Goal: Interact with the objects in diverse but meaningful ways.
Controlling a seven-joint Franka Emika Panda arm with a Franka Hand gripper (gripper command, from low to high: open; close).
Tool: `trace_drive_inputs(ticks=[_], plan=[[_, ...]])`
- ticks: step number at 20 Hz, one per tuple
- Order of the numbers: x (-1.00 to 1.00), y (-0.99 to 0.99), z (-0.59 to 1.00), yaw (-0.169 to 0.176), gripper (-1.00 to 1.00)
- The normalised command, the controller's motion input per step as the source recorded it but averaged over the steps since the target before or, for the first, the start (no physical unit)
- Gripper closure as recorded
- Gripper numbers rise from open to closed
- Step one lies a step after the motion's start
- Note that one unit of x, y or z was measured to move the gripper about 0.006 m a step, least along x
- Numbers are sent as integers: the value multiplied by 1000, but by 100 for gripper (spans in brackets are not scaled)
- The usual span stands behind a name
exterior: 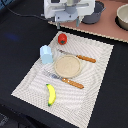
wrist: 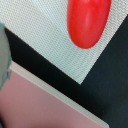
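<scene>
Bench point(exterior: 15, 45): dark, black surface. A pale woven placemat point(exterior: 95, 75) lies flat on it, set at an angle. A pinkish board point(exterior: 102, 27) lies on the bench at the far side; the placemat's far corner sits just beside its edge. In the wrist view the placemat corner point(wrist: 75, 60) ends on the dark bench point(wrist: 112, 80), near the pink board point(wrist: 40, 105).

On the placemat: red tomato point(exterior: 62, 38), pale blue-white carton point(exterior: 46, 53), round tan plate point(exterior: 67, 66), two orange-handled utensils point(exterior: 80, 57) flanking the plate, yellow banana point(exterior: 50, 94).
</scene>
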Motion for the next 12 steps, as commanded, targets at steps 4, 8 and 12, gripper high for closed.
trace_drive_inputs(ticks=[4, 8, 12], plan=[[-302, 42, -401, -8, -100], [-324, 61, -421, -7, -100], [-361, 92, -385, -2, -100]])
